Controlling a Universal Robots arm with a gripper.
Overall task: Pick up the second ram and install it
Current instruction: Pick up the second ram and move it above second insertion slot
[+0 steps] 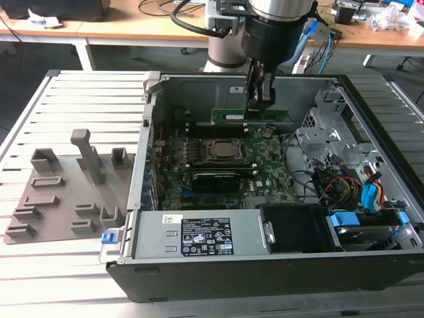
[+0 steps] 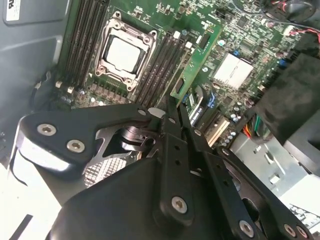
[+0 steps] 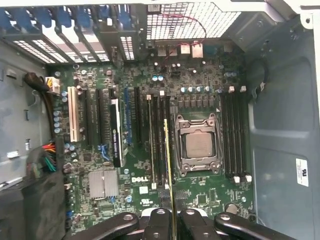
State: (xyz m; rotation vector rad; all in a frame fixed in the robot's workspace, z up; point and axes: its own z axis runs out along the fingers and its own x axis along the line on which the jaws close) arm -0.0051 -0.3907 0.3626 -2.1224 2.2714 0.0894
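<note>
The black metal gripper [image 1: 258, 104] is clenched on the thin, long green circuit-board ram stick [image 1: 228, 116], holding it on edge over the long black memory slots [image 3: 156, 140] beside the silver square CPU socket [image 3: 196, 144], apparently to line it up with one slot.

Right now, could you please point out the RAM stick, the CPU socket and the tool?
RAM stick [image 2: 198, 59]: second wrist view, middle of its green board face.
CPU socket [image 3: 198, 145]: first wrist view, silver top of the chip at its centre.
tool [image 1: 259, 105]: exterior view, midway between its fingertips.
</note>
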